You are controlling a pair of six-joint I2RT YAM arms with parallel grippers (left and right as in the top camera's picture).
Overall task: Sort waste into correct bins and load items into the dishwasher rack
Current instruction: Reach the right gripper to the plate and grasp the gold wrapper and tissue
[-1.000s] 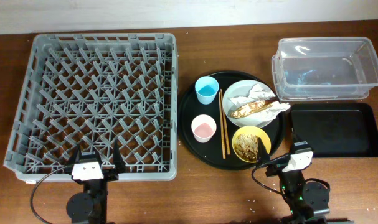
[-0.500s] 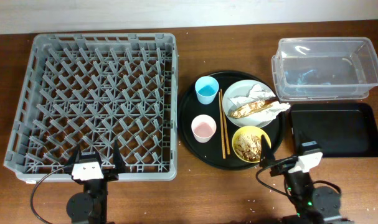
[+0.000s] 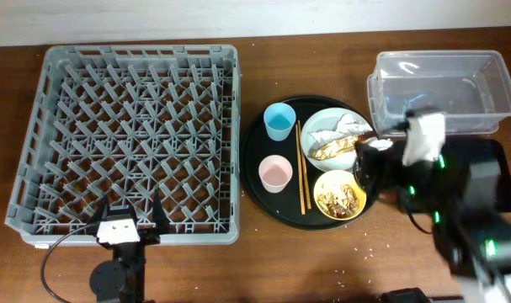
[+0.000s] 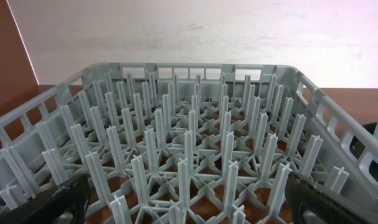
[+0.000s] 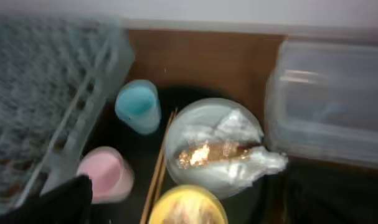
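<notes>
The grey dishwasher rack (image 3: 137,135) fills the left of the table and holds nothing. A round black tray (image 3: 253,172) carries a blue cup (image 3: 279,120), a pink cup (image 3: 274,173), wooden chopsticks (image 3: 302,172), a pale plate (image 3: 329,124) with white napkins (image 3: 349,124) and a brown food scrap (image 3: 332,150), and a yellow bowl (image 3: 339,195) of scraps. My right gripper (image 3: 366,168) hangs open and empty above the tray's right side, over the yellow bowl (image 5: 189,208) and plate (image 5: 207,124). My left gripper (image 3: 135,220) is open and empty at the rack's near edge (image 4: 189,186).
A clear plastic tub (image 3: 440,91) stands at the back right; it also shows in the right wrist view (image 5: 329,102). A shallow black rectangular tray (image 3: 491,164) lies in front of it, partly hidden by my right arm. A few crumbs lie on the table near the front.
My right arm has lifted from the table's front edge and swung away from me, so its gripper now hangs over the round tray's right side. The left arm has not moved.
</notes>
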